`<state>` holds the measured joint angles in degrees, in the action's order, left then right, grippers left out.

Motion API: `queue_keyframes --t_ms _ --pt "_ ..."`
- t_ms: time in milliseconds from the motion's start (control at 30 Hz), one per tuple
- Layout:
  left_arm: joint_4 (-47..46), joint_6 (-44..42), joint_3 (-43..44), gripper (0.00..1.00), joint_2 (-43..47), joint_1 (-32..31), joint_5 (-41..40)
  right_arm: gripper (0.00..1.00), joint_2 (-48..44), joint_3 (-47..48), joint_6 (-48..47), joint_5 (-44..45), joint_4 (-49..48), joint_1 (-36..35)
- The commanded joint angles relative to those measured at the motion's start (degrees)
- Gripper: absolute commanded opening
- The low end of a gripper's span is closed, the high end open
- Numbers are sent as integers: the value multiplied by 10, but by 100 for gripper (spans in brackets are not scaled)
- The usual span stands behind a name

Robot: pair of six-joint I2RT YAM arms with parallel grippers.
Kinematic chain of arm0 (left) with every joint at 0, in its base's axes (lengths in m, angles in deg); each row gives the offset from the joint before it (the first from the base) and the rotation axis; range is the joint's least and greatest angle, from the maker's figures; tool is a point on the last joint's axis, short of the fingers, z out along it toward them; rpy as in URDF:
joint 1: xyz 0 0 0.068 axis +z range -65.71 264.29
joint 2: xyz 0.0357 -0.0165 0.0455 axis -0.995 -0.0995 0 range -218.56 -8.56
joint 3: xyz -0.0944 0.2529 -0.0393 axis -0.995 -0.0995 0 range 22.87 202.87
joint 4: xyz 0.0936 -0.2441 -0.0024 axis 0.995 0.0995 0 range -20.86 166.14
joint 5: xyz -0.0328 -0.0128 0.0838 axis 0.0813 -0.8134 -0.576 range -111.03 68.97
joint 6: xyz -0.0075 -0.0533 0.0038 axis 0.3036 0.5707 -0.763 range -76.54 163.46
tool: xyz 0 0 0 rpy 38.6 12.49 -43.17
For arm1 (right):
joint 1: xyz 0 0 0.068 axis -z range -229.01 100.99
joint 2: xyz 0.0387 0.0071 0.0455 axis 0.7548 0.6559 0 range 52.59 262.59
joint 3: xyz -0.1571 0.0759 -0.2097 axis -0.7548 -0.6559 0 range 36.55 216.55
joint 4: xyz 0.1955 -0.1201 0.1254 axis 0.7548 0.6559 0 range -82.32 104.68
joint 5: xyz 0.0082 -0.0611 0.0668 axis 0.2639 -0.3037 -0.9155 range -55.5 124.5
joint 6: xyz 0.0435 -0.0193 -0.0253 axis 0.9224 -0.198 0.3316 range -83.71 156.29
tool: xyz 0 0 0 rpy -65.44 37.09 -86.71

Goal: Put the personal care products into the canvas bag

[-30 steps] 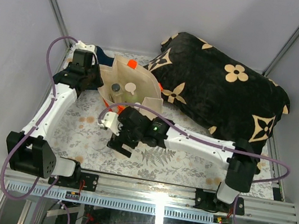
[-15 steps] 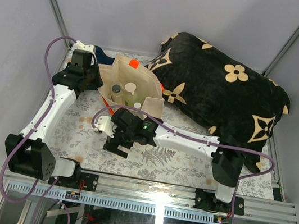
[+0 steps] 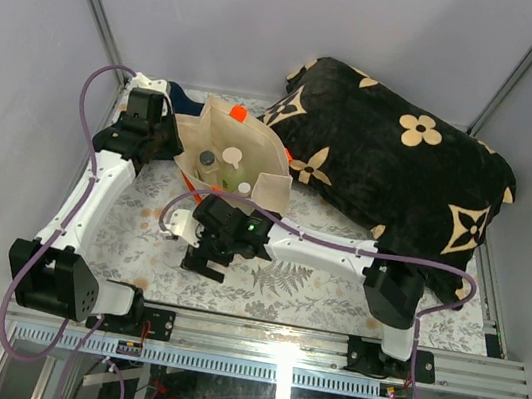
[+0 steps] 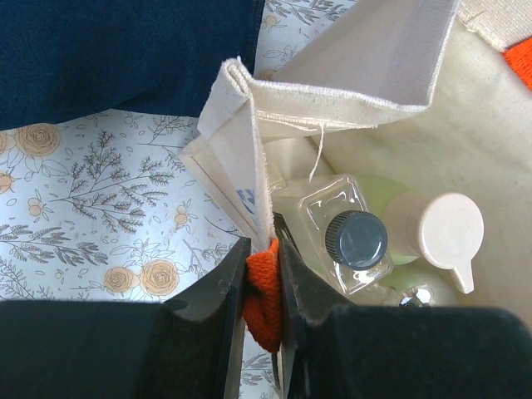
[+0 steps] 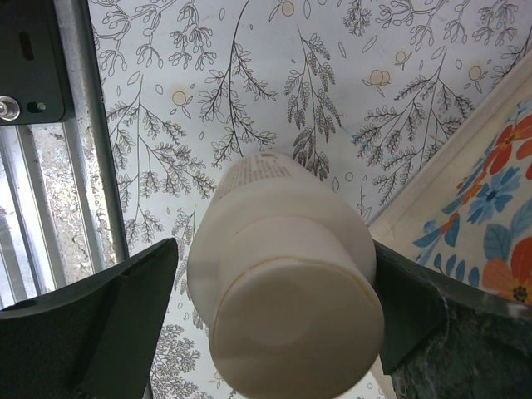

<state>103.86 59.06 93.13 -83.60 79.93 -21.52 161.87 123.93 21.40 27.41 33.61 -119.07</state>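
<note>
The left gripper [image 4: 263,287] has its fingers pinched on the orange handle [image 4: 263,299] of the canvas bag [image 3: 227,156], upper middle. The right gripper [image 5: 274,320] has fingers apart around the cream squat round bottle [image 5: 287,278], above the tabletop [image 5: 249,75].

Black floral-patterned cushion [image 3: 393,164] at the back right, floral-print table covering [image 3: 313,288], dark blue cloth [image 4: 125,58]
</note>
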Motion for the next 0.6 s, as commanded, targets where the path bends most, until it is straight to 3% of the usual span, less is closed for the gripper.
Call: queue_keyframes --t_ms 0,167,267,333,433,567 --pt "-6 -8 -2 0 12 1 1 95 16 28 -2 -21 -11 -4" --pt "-8 -12 -4 0 10 1 0 94 25 34 0 -22 -15 -4" --pt "-9 -13 -4 0 5 1 4 87 26 32 1 -20 -16 -4" --pt "-9 -13 -1 0 2 1 5 74 28 34 0 -20 -14 -4" --pt "-9 -13 1 0 1 1 6 39 27 37 2 -18 -15 -4" --pt "-10 -12 -1 0 3 1 3 19 27 48 2 -13 -12 -3"
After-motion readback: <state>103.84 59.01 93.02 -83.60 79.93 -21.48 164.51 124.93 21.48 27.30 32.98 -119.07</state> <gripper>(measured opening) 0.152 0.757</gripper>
